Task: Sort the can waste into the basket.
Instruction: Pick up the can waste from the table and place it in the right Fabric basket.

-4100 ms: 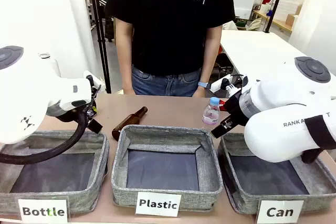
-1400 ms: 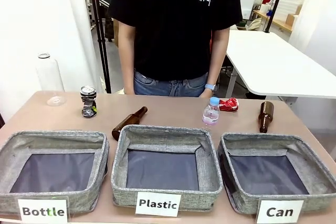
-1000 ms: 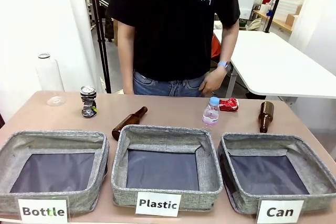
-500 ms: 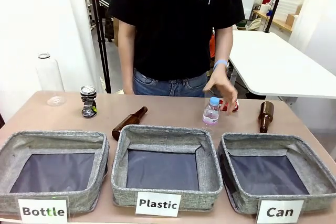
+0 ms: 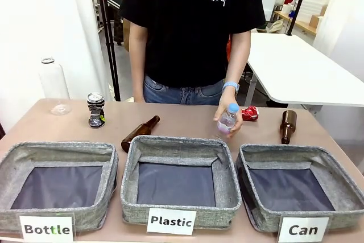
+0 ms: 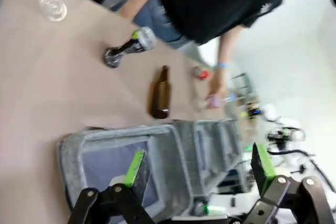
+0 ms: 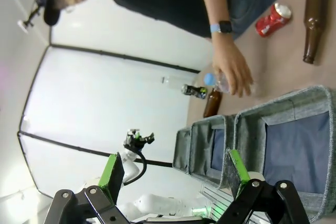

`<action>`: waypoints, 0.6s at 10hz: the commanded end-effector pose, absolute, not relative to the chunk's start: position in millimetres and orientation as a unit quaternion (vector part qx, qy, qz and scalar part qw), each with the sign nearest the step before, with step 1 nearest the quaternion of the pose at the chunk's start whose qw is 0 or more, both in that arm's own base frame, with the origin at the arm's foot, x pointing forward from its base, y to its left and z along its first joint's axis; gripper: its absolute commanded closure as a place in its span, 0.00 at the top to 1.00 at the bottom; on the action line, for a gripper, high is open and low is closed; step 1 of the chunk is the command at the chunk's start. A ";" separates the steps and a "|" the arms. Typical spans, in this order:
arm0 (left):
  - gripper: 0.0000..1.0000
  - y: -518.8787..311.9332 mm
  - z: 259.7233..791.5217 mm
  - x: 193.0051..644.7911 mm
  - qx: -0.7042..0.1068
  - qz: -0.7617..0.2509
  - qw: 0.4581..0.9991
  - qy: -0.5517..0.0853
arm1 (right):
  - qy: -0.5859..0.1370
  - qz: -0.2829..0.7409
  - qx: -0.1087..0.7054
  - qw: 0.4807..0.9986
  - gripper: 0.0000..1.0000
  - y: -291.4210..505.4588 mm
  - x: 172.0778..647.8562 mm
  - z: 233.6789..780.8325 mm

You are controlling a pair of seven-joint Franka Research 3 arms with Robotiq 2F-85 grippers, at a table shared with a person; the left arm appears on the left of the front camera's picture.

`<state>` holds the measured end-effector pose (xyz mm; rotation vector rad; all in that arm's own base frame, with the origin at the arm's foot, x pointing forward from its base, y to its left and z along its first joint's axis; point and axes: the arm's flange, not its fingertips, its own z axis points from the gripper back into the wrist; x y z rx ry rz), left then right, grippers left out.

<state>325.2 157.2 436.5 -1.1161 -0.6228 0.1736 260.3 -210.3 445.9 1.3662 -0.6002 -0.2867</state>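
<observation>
The red can (image 5: 249, 113) lies on its side right of the middle of the table, beyond the grey basket labelled "Can" (image 5: 284, 151). The black-and-silver can (image 5: 95, 110) stands upright at the far left. The right wrist view looks down on the red can (image 7: 272, 20), the black-and-silver can (image 7: 195, 91) and the Can basket (image 7: 294, 100). My right gripper (image 7: 173, 174) is open, high above the table. My left gripper (image 6: 198, 166) is open too, off to the side of the baskets, with the black-and-silver can (image 6: 128, 49) and the red can (image 6: 201, 73) far beyond it.
The person's hand (image 5: 226, 119) holds a small clear plastic bottle tilted above the table. Brown glass bottles lie behind the "Plastic" basket (image 5: 140, 132) and at the right (image 5: 288, 125). A tall clear bottle (image 5: 54, 86) stands far left. The "Bottle" (image 5: 57, 151) and "Plastic" (image 5: 179, 143) baskets sit side by side.
The person's hand came down, took the small plastic bottle and lifted it, tilted. Earlier both arms filled the front view's sides; they have since withdrawn from it.
</observation>
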 end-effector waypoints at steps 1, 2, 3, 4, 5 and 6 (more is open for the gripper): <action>1.00 114.1 440.6 364.2 -0.431 0.086 0.861 -0.255 | -0.287 -0.120 0.624 0.717 1.00 -212.8 263.7 448.3; 1.00 75.3 439.9 389.8 -0.391 0.083 0.879 -0.260 | -0.287 -0.120 0.624 0.717 1.00 -212.8 263.7 448.3; 1.00 47.9 441.4 407.7 -0.369 0.058 0.889 -0.263 | -0.287 -0.120 0.624 0.717 1.00 -212.8 263.7 448.3; 1.00 28.2 444.3 427.5 -0.332 0.083 0.884 -0.318 | -0.287 -0.120 0.624 0.717 1.00 -212.8 263.7 448.3; 1.00 22.1 450.5 439.1 -0.325 0.142 0.884 -0.303 | -0.287 -0.120 0.624 0.717 1.00 -212.8 263.7 448.3; 1.00 34.6 446.9 404.9 -0.356 0.062 0.886 -0.291 | -0.287 -0.120 0.624 0.717 1.00 -212.8 263.7 448.3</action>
